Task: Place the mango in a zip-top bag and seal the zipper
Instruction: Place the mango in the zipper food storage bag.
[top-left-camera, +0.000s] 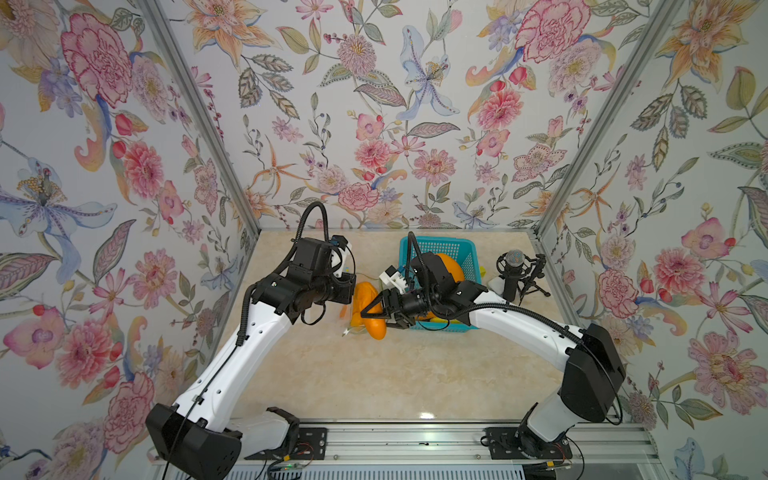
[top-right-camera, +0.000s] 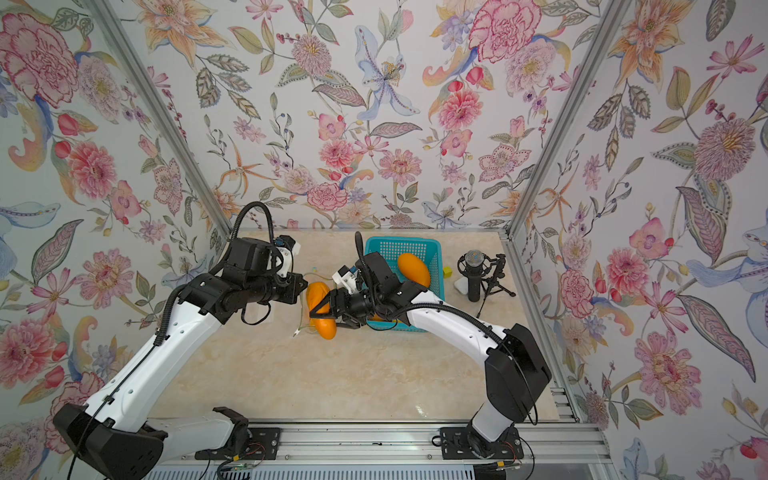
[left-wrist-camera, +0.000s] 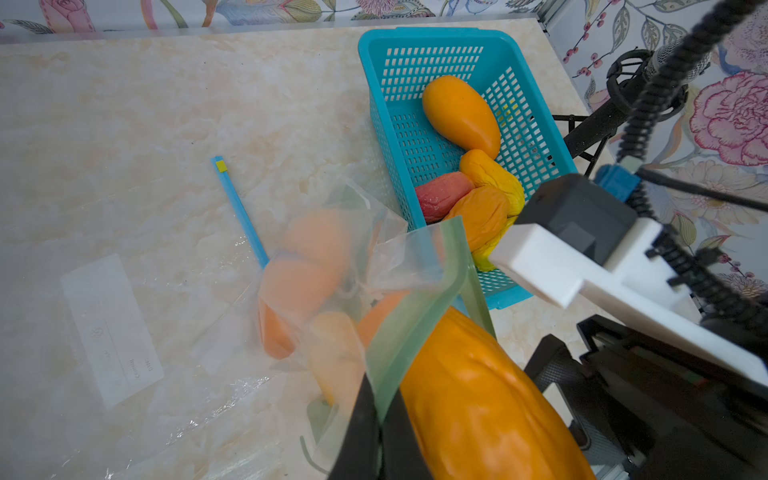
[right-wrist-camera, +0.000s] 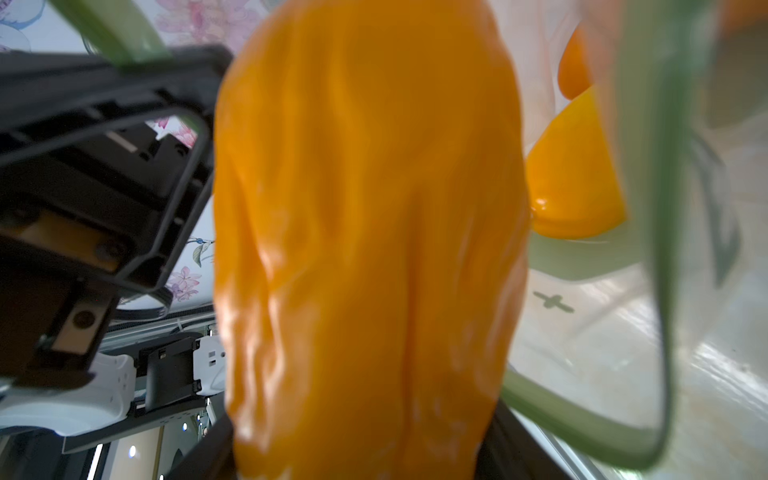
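Near centre in both top views, right gripper clasps mango at bag mouth; left gripper is clamped on bag's green rim.

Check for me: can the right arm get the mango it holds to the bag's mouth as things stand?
Probably yes. The left gripper is shut on the green zip edge of the bag, holding its mouth open, and the mango in the right gripper sits right at it, nothing between.
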